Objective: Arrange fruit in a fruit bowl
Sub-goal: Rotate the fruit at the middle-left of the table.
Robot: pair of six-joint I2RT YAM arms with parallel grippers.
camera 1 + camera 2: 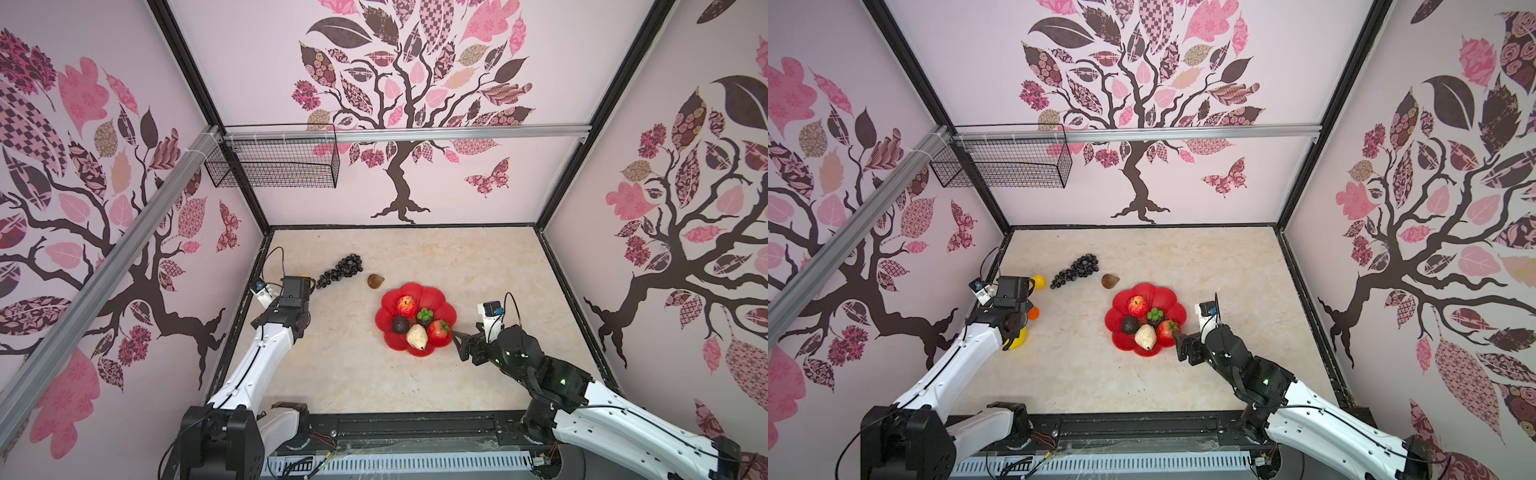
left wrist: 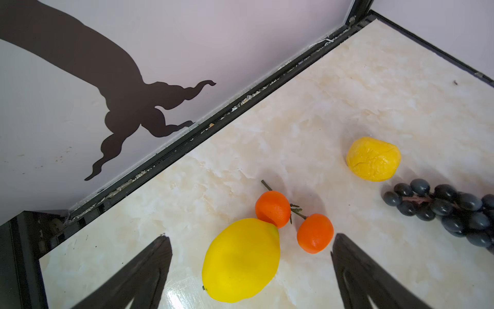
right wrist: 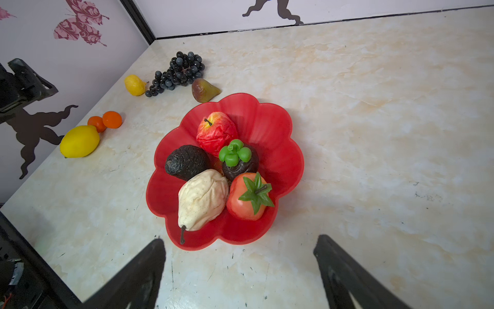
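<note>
The red flower-shaped fruit bowl (image 1: 440, 303) (image 3: 275, 149) holds a red apple (image 3: 216, 132), dark avocado (image 3: 187, 161), cream pear (image 3: 201, 199), red tomato (image 3: 247, 198) and a dark green-capped fruit (image 3: 239, 160). My right gripper (image 3: 240, 239) (image 1: 459, 345) stands open and empty just outside the bowl's rim. Black grapes (image 1: 340, 270) and a brown fig (image 1: 375, 281) lie behind the bowl. My left gripper (image 2: 251, 239) hangs open over a big lemon (image 2: 240, 260) near the left wall. One of two oranges (image 2: 272, 208) touches that lemon. A smaller lemon (image 2: 373, 159) lies farther back.
A black wire basket (image 1: 274, 162) hangs from the rail at the back left, well above the table. The left wall and its black frame edge (image 2: 187, 139) run close beside the lemons and oranges.
</note>
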